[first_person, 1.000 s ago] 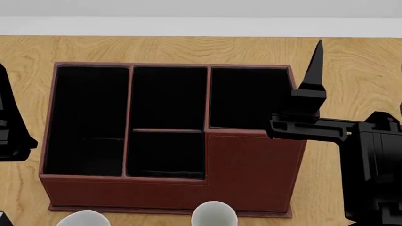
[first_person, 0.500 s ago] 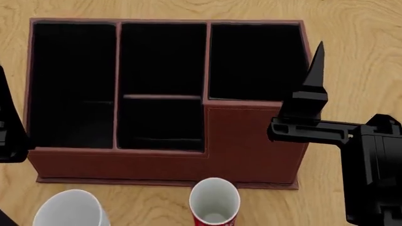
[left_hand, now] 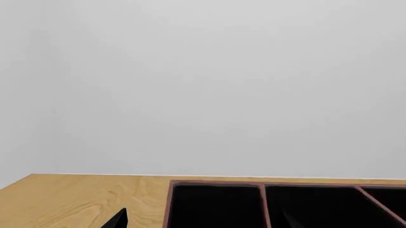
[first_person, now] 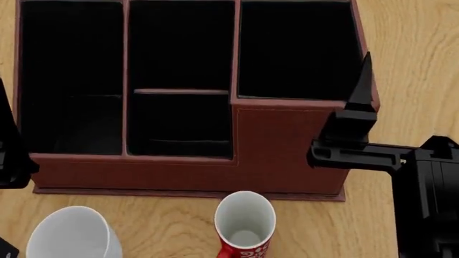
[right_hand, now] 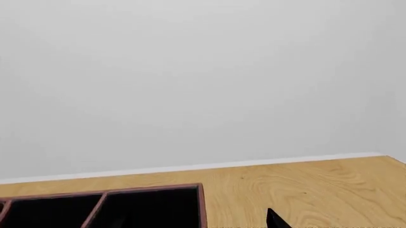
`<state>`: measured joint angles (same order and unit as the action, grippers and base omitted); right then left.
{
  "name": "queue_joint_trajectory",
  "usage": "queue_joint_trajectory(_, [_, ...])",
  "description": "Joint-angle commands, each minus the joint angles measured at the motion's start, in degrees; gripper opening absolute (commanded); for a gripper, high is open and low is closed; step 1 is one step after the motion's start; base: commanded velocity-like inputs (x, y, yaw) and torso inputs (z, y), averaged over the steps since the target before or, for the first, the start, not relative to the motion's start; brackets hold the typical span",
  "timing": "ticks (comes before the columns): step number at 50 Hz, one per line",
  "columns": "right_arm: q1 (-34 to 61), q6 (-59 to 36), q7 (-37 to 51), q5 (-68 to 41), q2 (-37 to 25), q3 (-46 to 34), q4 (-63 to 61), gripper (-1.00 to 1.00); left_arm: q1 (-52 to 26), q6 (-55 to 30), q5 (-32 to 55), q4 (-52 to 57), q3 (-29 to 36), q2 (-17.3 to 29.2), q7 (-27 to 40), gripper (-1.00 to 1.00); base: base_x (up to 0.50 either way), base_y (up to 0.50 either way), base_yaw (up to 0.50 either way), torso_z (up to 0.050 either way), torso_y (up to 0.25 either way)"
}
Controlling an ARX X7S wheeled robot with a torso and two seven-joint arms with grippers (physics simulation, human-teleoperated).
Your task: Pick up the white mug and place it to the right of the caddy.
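Head view tilted lower since earlier frame; glossy white mug [first_person: 72, 234] and red patterned mug [first_person: 244, 226] now shown before reddish-brown leather-look caddy [first_person: 186, 97]. My right tool [first_person: 362, 80] hovers beside caddy, spread unreadable; left tool's too.

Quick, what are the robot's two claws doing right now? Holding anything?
Left end effector: only an edge shows, so open or shut cannot be told; nothing seen in it.
Right end effector: holds nothing, beside the caddy; open or shut cannot be told.

Head camera looks steeply down — both wrist cameras face the wall, sharing the caddy [first_person: 287, 156].
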<state>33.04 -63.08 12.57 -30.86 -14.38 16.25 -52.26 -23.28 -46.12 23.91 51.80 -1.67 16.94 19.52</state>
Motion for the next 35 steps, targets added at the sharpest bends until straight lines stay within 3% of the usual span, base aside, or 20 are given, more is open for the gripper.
queue_joint_trajectory(1, [-0.28, -1.39, 0.36, -1.84, -0.23, 1.69, -0.92, 1.00, 0.32, -0.02, 0.43, 0.42, -0.18, 0.22, 0.55, 1.00, 0.00, 0.00, 0.00, 0.000, 0.000])
queue_joint_trajectory(11, [1.16, -8.91, 2.52, -7.24, -1.77, 5.26, -6.92, 1.00, 0.81, -3.09, 2.01, 3.64, -1.66, 0.45, 2.70, 1.00, 0.00, 0.00, 0.00, 0.000, 0.000])
queue_joint_trajectory(18, [0.97, -9.75, 15.81, -30.68, -7.36, 8.66, -7.61, 1.00, 1.73, -6.31, 3.87, 7.59, -3.26, 1.42, 5.30, 1.00, 0.00, 0.00, 0.00, 0.000, 0.000])
queue_joint_trajectory(21, [-0.12, -6.06, 22.18, -37.68, -11.55, 5.43, -7.62, 1.00, 2.31, -4.69, 10.32, 8.13, -3.51, 5.92, 11.78, 1.00, 0.00, 0.00, 0.00, 0.000, 0.000])
queue_joint_trajectory(26, [-0.70, -5.18, 24.09, -41.18, -12.31, 1.33, -7.62, 1.00, 5.53, 5.68, 20.97, 8.16, -0.49, 19.27, 27.02, 1.00, 0.00, 0.00, 0.00, 0.000, 0.000])
queue_joint_trajectory(29, [-0.27, -5.38, 24.97, -42.33, -12.01, -1.43, -7.04, 1.00, 7.26, 17.48, 26.08, 8.18, 5.55, 33.36, 39.69, 1.00, 0.00, 0.00, 0.00, 0.000, 0.000])
queue_joint_trajectory(35, [0.44, -5.74, 25.43, -43.00, -10.92, -5.92, -6.64, 1.00, 12.48, 40.13, 27.41, 8.17, 14.49, 56.39, 56.64, 1.00, 0.00, 0.00, 0.00, 0.000, 0.000])
